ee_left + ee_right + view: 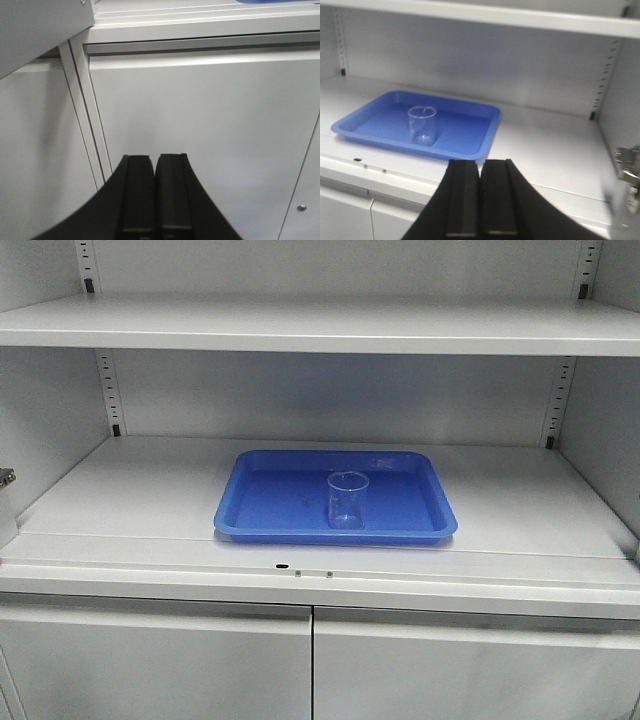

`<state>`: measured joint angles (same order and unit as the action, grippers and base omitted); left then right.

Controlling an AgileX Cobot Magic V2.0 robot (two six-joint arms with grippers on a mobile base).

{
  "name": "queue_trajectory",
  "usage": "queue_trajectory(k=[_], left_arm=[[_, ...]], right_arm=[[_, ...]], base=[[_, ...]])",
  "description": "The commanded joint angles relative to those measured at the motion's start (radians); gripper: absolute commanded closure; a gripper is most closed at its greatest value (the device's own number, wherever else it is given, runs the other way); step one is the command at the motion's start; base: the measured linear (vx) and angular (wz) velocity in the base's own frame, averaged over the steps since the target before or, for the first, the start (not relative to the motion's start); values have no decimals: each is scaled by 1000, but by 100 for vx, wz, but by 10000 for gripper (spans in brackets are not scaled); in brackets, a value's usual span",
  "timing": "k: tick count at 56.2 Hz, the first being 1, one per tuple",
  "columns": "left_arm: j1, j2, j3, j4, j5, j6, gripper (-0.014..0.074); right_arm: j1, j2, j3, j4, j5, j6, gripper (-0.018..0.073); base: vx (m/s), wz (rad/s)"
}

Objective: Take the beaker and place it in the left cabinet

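Both pincers have their jaws pressed together on nothing: the right gripper [480, 200] sits at the bottom centre of its wrist view, well apart from the beaker [348, 499], and the left gripper [155, 197] faces the lower doors [210, 145]. That beaker stands upright inside the blue tray [270, 525], toward its front edge, on the middle shelf of the left cabinet [560, 510]. Judging by this, the placing looks done, with nothing left but clearing the arms.

Small clear glass beaker [347, 499] upright, empty, inside blue tray near its front edge; tray on middle shelf of grey left cabinet [120, 500].
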<state>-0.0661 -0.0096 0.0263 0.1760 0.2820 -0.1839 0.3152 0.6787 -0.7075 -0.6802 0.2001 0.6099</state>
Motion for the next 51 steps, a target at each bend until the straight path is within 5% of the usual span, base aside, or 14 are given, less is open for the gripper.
queue_trajectory(k=[1,15,41,47,51], left_arm=[[-7,-18,-9,-2,-84,-3,593],[-7,-18,-9,-2,-84,-3,593],[-7,-18,-9,-2,-84,-3,593],[-7,-18,-9,-2,-84,-3,593],[-7,-18,-9,-2,-84,-3,593]], right_arm=[[-7,-120,19,-8,-30,-2,571],[-7,-307,158,-6,-32,-2,568],[-7,-322,219,2,-3,-2,568],[-7,-325,225,145,5,-17,568],[-16,-333,248,249,7,-131,566]], base=[[0,0],[0,0],[0,0],[0,0],[0,0]])
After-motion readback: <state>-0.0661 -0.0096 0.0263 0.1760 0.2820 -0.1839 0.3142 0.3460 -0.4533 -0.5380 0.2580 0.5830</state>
